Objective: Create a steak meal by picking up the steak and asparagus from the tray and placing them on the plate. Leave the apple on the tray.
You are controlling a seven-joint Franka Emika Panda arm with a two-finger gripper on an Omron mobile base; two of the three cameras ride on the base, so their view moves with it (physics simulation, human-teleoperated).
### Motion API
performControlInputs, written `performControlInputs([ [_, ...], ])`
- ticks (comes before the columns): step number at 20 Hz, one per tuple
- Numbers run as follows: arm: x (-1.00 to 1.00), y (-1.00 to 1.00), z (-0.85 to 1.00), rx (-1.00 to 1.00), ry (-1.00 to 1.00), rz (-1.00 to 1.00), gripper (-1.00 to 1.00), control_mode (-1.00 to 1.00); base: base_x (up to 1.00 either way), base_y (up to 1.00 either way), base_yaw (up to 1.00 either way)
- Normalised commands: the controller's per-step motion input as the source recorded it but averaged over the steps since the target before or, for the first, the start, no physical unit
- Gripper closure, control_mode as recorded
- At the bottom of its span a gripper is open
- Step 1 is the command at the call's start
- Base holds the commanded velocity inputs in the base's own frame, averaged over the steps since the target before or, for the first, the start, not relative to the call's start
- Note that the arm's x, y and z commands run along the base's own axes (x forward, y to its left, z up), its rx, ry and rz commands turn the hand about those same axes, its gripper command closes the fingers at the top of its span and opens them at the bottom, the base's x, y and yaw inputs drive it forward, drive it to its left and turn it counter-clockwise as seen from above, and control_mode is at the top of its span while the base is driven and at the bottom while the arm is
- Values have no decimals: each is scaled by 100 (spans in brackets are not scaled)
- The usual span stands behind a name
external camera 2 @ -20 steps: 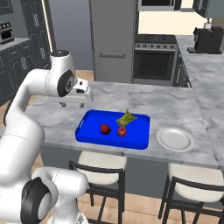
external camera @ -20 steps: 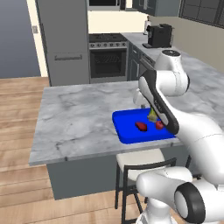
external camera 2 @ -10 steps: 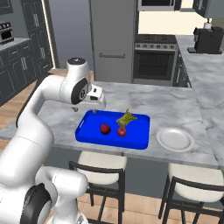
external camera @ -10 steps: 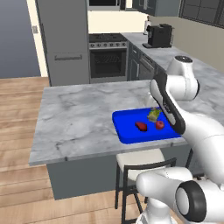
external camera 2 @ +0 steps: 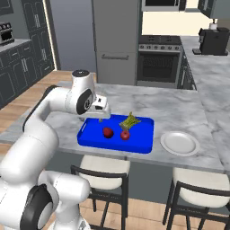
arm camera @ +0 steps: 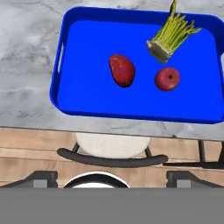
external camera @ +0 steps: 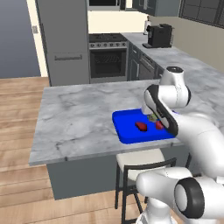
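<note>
Three items lie apart on your blue tray (arm camera: 70, 94): steak (arm camera: 122, 70) mid-tray, apple (arm camera: 167, 79) beside it, asparagus (arm camera: 173, 34) behind. The plate (external camera 2: 180, 143) sits on the table (external camera 2: 188, 117) just off the tray. Your gripper (external camera 2: 99, 119) hovers over the tray's edge; its jaws are open.

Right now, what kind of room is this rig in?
A rendered home kitchen, most likely: built-in oven, tall fridge, coffee machine, and a marble island counter with stools.
</note>
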Motion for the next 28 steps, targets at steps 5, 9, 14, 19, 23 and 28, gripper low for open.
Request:
performControlInputs([
  [5, 40, -1, -69, -3, 3, 0, -100, -100, 0, 0, 0],
  [9, 40, -8, -68, 0, 0, 0, -100, -100, 0, 0, 0],
  [14, 35, -15, -54, 0, 0, 0, -100, -100, 0, 0, 0],
  [19, 31, -7, -44, 0, 0, 0, -100, -100, 0, 0, 0],
  [23, 37, 0, -28, 0, 0, 0, -100, -100, 0, 0, 0],
  [28, 40, 0, -26, 0, 0, 0, -100, -100, 0, 0, 0],
])
